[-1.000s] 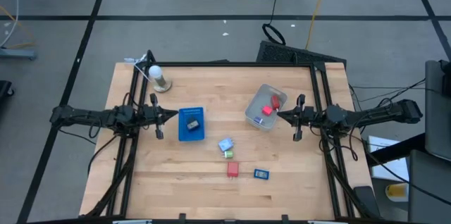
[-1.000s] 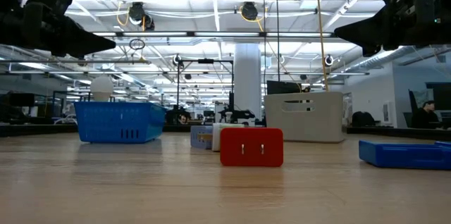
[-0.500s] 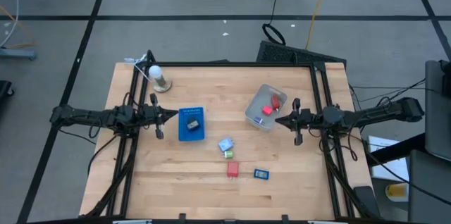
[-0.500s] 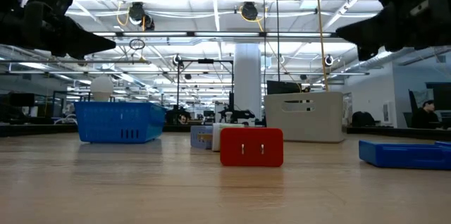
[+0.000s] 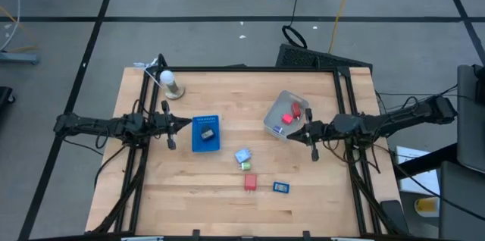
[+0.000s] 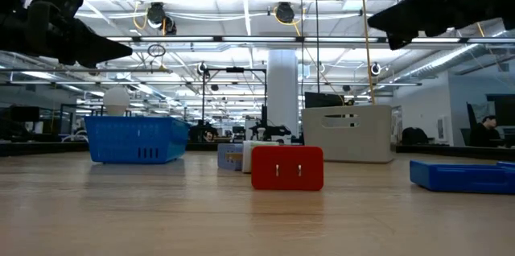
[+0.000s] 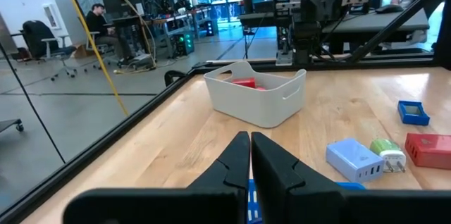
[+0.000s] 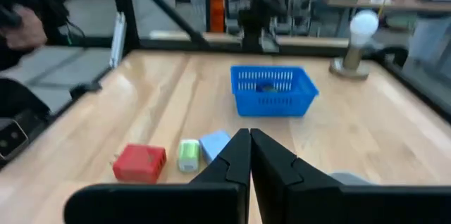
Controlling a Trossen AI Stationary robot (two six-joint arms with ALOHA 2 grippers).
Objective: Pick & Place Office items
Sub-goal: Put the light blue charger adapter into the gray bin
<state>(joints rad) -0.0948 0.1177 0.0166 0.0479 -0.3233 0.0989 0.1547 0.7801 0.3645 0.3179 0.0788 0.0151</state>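
Note:
Office items lie on the wooden table: a light blue piece [image 5: 242, 155], a green piece [image 5: 245, 166], a red piece [image 5: 250, 183] and a dark blue piece [image 5: 281, 187]. Red pieces [image 5: 291, 114] sit in the grey tub [image 5: 274, 123]. A dark piece [image 5: 207, 133] lies in the blue basket [image 5: 204, 144]. My left gripper [image 5: 186, 124] hovers shut just left of the basket. My right gripper [image 5: 291, 130] hovers shut above the tub's near right corner, pointing toward the table's left.
A white light bulb on a stand [image 5: 170, 82] sits at the far left corner. Black frame rails [image 5: 339, 97] run along the table's sides. Bare wood lies along the near edge. People and desks show in the room beyond.
My right gripper has moved up and toward the table's left, from beside the tub's right wall to above its near right corner, staying shut. The items, the tub and the basket have stayed where they were.

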